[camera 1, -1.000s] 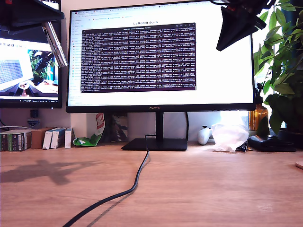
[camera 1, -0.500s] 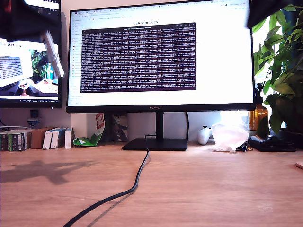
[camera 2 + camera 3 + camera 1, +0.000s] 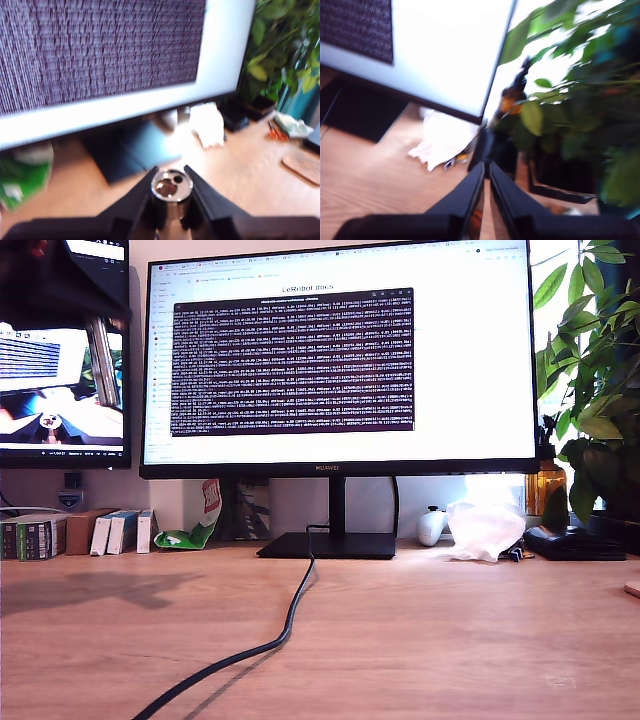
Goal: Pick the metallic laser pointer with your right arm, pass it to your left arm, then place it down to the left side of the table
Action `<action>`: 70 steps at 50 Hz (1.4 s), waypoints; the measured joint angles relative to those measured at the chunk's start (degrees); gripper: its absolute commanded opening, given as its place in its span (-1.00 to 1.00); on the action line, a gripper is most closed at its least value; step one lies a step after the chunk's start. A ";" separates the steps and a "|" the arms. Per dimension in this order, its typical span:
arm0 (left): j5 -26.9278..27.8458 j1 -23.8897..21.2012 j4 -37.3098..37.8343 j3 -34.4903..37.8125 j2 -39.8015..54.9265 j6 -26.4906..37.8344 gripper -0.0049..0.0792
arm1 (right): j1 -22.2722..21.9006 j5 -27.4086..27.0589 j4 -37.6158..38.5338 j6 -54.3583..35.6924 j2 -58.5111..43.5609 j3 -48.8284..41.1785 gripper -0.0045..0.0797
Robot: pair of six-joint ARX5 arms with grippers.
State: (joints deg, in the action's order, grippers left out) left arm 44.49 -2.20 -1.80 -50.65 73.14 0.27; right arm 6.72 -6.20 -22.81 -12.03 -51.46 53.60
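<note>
High at the exterior view's left, my first gripper (image 3: pixel 172 200) pinches the slim shiny silver laser pointer (image 3: pixel 103 362) — lens end up, well above the light-brown wooden table (image 3: pixel 420 640). My second gripper (image 3: pixel 485 200) is nearly closed, empty. Risk: slipping — a smooth cylinder, narrow pinch.

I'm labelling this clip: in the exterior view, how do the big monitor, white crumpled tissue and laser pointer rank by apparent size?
1. big monitor
2. white crumpled tissue
3. laser pointer, though it is partly hidden.
</note>
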 measured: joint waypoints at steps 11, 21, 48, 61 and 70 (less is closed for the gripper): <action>-0.66 0.00 10.67 -5.11 10.16 0.17 -0.94 | 0.00 -0.44 -0.20 -0.22 11.41 -12.59 -0.92; -1.07 0.00 22.84 -13.86 17.25 1.64 -0.94 | 0.00 -0.39 -2.75 -0.79 15.72 -16.57 -0.92; -10.25 -0.17 34.47 -19.98 32.50 9.62 -0.94 | 0.00 -0.37 -2.60 -2.40 16.33 -16.57 -0.92; -16.33 -1.33 31.02 -19.98 33.20 12.44 -0.94 | 0.00 -0.15 -2.49 -2.99 16.33 -16.57 -0.92; -19.10 -1.57 29.81 -19.98 33.20 13.00 -0.73 | 0.00 0.20 -2.49 -2.99 16.33 -16.57 -0.92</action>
State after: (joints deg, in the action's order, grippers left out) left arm 25.39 -3.77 28.01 -70.63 106.34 13.28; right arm 6.72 -6.00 -25.30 -15.03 -35.14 37.04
